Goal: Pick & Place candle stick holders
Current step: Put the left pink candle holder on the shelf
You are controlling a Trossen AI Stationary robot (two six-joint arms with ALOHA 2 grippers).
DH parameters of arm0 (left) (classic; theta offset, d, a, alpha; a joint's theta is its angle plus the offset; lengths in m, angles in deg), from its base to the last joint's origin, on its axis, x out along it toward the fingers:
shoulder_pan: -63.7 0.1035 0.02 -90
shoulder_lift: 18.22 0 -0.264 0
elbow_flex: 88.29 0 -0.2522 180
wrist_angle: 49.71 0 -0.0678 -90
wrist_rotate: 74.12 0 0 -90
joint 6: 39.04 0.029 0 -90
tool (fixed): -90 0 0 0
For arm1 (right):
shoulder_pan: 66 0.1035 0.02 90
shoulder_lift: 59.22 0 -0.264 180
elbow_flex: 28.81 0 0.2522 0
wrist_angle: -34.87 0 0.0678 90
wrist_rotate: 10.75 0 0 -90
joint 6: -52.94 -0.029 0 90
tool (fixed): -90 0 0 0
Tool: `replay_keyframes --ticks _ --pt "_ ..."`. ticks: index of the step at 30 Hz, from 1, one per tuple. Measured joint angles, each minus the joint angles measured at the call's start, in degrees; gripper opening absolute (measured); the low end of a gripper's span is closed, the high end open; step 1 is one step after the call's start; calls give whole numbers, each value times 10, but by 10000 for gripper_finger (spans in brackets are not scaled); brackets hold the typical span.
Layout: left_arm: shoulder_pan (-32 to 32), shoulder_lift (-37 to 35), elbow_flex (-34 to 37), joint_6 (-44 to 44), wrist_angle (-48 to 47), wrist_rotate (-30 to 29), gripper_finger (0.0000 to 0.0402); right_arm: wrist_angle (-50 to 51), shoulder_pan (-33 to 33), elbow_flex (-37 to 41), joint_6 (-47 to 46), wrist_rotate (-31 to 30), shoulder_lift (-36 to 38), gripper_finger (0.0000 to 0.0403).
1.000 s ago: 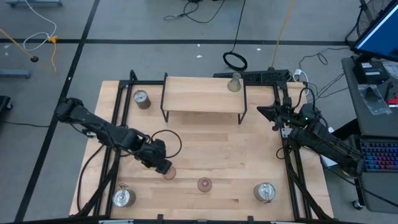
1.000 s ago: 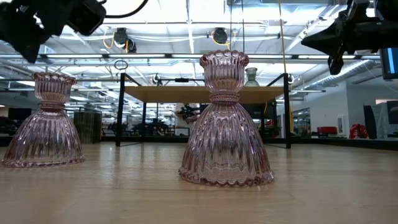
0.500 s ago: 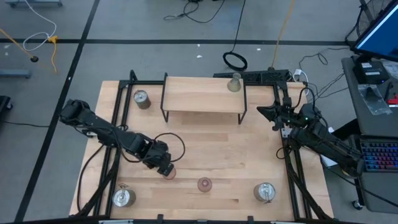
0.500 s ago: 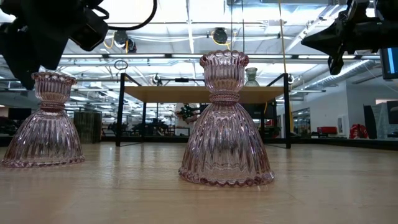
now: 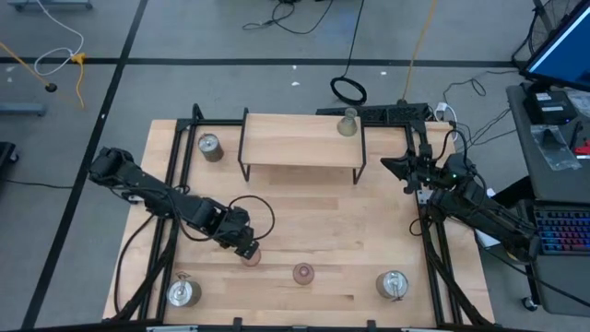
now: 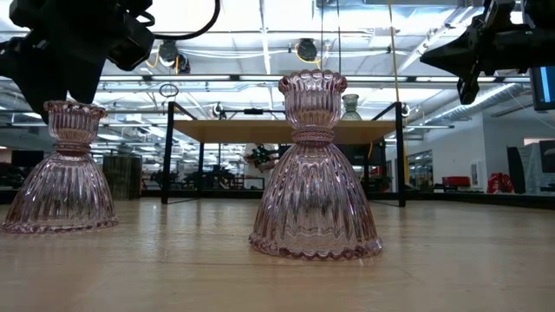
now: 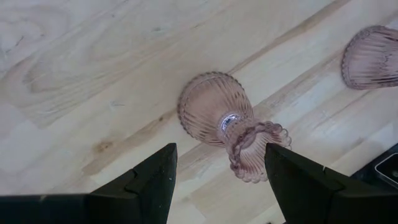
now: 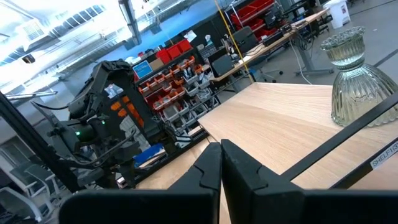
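Left end effector open over pink holder, seemingly untouched | right end effector closed, parked

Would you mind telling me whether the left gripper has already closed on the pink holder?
No: in the left wrist view the left gripper stands open, its fingers either side of the pink holder without touching it.

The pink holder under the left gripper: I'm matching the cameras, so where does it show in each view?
High view: pink holder near the front edge, at the left gripper.
Low view: at far left, the gripper above it.
Left wrist view: centred between the open fingers.
Right wrist view: not in it.
Shared landmark: the second pink holder beside it.
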Motion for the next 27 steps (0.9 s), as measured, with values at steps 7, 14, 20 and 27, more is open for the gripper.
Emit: replay_keyframes --ticks 7,14,20,27 --pt "-7 0 0 0 0 0 243 0 0 0 1 0 0 0" --pt "-7 13 0 8 0 -9 243 0 0 0 1 0 0 0" --pt "-12 47 0 15 8 21 243 0 0 0 1 0 0 0" --pt "-12 66 0 38 39 44 230 0 0 0 0 0 0 0"
